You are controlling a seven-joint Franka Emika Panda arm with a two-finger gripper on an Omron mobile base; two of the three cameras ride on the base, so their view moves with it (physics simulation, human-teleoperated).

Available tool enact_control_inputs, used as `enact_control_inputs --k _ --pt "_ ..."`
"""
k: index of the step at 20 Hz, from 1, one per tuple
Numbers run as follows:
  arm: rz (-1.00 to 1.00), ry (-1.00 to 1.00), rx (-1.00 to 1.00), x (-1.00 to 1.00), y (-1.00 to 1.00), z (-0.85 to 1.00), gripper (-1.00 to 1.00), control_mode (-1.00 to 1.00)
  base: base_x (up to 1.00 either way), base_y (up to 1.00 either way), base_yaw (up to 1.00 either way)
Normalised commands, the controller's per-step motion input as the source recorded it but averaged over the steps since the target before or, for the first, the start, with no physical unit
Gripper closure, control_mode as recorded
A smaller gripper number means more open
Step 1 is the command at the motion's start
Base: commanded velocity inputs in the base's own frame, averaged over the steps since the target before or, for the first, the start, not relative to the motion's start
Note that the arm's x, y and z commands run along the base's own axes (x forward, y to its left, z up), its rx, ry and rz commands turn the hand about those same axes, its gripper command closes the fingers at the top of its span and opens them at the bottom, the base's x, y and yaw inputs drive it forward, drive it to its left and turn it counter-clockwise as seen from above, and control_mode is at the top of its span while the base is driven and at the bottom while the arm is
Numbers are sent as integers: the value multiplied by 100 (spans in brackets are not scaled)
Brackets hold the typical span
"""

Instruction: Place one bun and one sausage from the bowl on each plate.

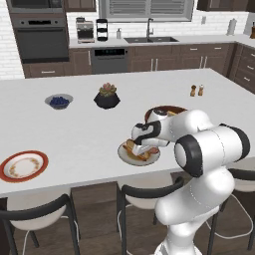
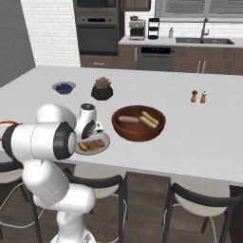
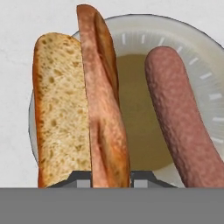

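Observation:
My gripper (image 3: 111,181) is shut on a split bun (image 3: 83,109), whose crusty half runs up between the two finger tips. The bun hangs low over the pale grey plate (image 3: 205,57), and I cannot tell whether it touches it. A sausage (image 3: 183,122) lies on that plate beside the bun. From the base, the gripper (image 1: 142,146) sits over this plate (image 1: 122,152) near the island's front edge. Behind it, the reddish-brown bowl (image 2: 138,135) holds another sausage (image 2: 128,119) and bun (image 2: 149,118). The orange-rimmed plate (image 1: 6,167) lies far left with nothing on it.
A small grey bowl of blue berries (image 1: 59,101) and a black plant pot (image 1: 106,97) stand further back on the island. Two shakers (image 1: 196,90) stand at the back right. Stools (image 1: 149,191) line the front edge below the counter.

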Motion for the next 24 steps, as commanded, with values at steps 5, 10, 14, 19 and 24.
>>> enact_control_inputs --k 5,10,14,19,24 --pt "0 0 0 0 0 0 -100 -100 0 0 0" --pt "0 0 0 0 0 0 -100 -100 0 0 0" --pt "0 0 0 0 0 0 -100 -100 0 0 0" --pt "0 0 0 -21 -4 12 -100 -100 0 0 0" --pt "0 0 0 2 -34 71 -100 -100 0 0 0"
